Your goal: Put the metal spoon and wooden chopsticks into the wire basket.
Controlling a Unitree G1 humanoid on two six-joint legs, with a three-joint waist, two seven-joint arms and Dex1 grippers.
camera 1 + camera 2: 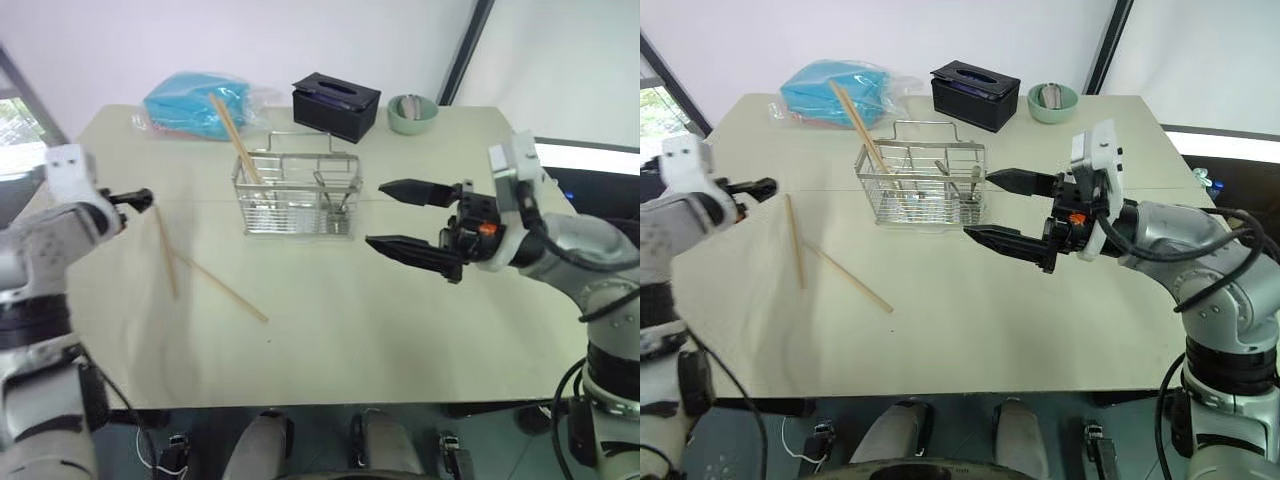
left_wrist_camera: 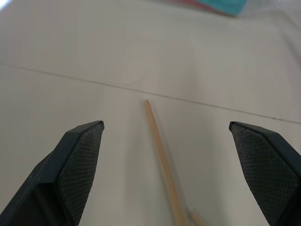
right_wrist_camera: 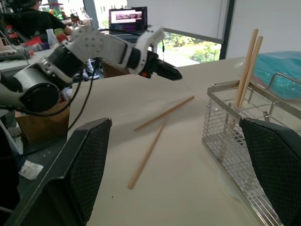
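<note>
Basket (image 1: 297, 196) of chrome wire stands a little toward twelve o'clock from the middle of the pale surface (image 1: 400, 330). Two chopsticks (image 1: 235, 138) stand in its compartment on the nine o'clock side, leaning up and out toward eleven o'clock, their tops near a blue plastic-wrapped bundle (image 1: 197, 103). A spoon (image 1: 970, 189) stands in a compartment at the three o'clock end, bowl up near the rim.

Two more chopsticks lie flat on the surface at about eight o'clock from the basket. One chopstick (image 1: 166, 253) runs nearly straight from twelve to six o'clock; the other chopstick (image 1: 222, 289) slants from near the first one's middle toward four o'clock. They come close together, though whether they touch cannot be told.

The left pincer (image 1: 140, 198) hangs released near the nine o'clock edge, above the top end of the straighter stick, holding nothing; the left wrist view shows the stick lying between its spread fingers (image 2: 80, 165).

The right pincer (image 1: 402, 218) is at three o'clock from the basket, pointing toward it, wide open and empty, clear of the wire.

A black tissue box (image 1: 335, 104) and a green bowl (image 1: 412, 112) sit at the twelve o'clock edge, behind the basket.
</note>
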